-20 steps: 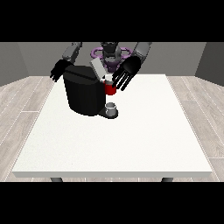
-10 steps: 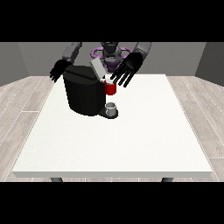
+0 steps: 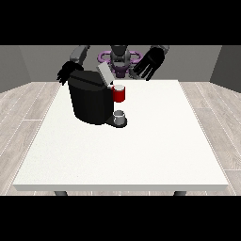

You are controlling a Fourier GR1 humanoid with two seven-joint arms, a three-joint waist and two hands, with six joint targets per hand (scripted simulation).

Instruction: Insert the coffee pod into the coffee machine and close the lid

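— Front view: where is the small coffee pod?
— Seemingly in the red holder at the black boxy coffee machine, below the spread fingers (image 3: 141, 73) of the hand at the view's right (image 3: 148, 63).
— The other hand (image 3: 66, 73)?
— Behind the machine; I can't tell its fingers.

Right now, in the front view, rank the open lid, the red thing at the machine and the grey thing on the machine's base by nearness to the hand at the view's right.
From the hand at the view's right:
1. Red thing at the machine, below the lid.
2. Open lid, raised, to its left.
3. Grey thing on the machine's base, lowest.
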